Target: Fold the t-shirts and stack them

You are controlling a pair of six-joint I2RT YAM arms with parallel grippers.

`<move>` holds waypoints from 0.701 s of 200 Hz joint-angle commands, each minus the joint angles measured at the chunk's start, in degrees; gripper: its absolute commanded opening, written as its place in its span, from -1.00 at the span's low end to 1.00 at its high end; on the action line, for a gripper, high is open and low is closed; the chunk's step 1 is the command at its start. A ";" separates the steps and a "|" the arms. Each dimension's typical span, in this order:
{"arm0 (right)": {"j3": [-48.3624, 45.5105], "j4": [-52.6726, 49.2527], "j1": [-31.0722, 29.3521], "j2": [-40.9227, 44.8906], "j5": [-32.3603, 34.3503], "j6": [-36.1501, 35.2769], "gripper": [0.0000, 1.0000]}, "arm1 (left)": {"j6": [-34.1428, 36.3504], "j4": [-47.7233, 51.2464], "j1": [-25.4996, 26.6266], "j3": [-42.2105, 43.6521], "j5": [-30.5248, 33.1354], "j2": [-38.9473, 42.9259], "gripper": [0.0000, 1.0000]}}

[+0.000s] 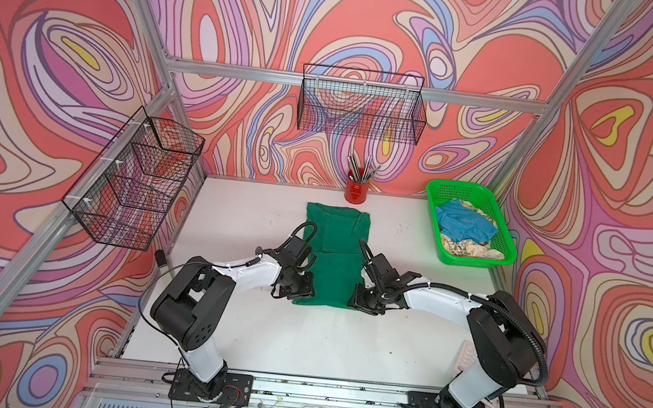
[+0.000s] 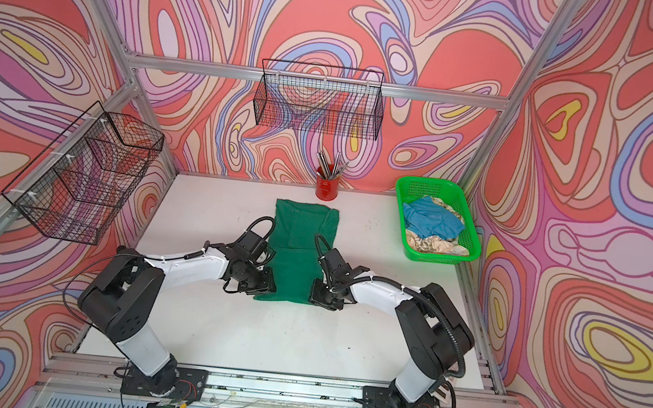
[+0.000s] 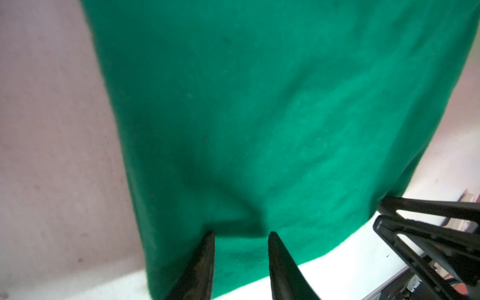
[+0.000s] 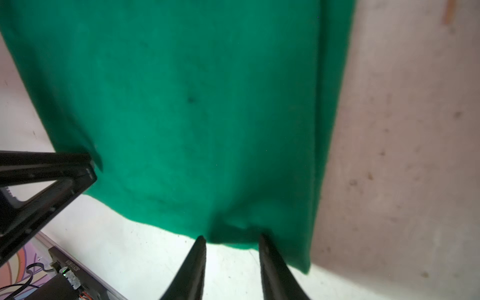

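Observation:
The dark green t-shirt (image 1: 336, 231) (image 2: 306, 223) lies flat on the white table, folded into a long narrow strip running away from me. My left gripper (image 1: 300, 288) (image 3: 240, 233) stands open at the strip's near left corner, its fingertips (image 3: 209, 236) resting on the cloth (image 3: 259, 104). At the near right corner my right gripper (image 1: 362, 297) (image 4: 232, 237) is open too, its tips at the hem of the cloth (image 4: 194, 104), with bare table between them. A light blue t-shirt (image 1: 465, 223) and a cream patterned one (image 1: 474, 249) lie crumpled in the basket.
The bright green mesh basket (image 1: 464, 187) sits at the table's back right. A red cup of pens (image 1: 355, 191) stands just behind the green tee. Black wire baskets hang on the back wall (image 1: 363, 108) and the left wall (image 1: 134, 183).

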State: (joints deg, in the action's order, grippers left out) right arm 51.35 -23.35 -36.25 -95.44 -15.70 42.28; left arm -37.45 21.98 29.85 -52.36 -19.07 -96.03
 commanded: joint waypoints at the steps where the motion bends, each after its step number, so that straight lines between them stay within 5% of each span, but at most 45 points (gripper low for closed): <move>1: -0.90 -1.72 0.74 -0.07 2.00 -1.23 -0.27 | 0.54 5.29 0.87 2.87 0.61 -1.09 -0.26; 84: 4.64 -7.13 0.74 4.31 3.46 -1.64 -0.27 | 0.63 7.52 1.62 -0.19 -0.83 3.02 -0.19; 140: 11.79 -4.23 1.04 -5.07 2.97 -4.72 -0.28 | 1.35 8.49 1.62 -9.93 -0.25 0.52 -0.08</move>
State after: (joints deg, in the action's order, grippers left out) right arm 62.22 -28.16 -35.64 -95.98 -13.43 39.42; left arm -36.99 28.69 31.27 -59.55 -19.46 -94.17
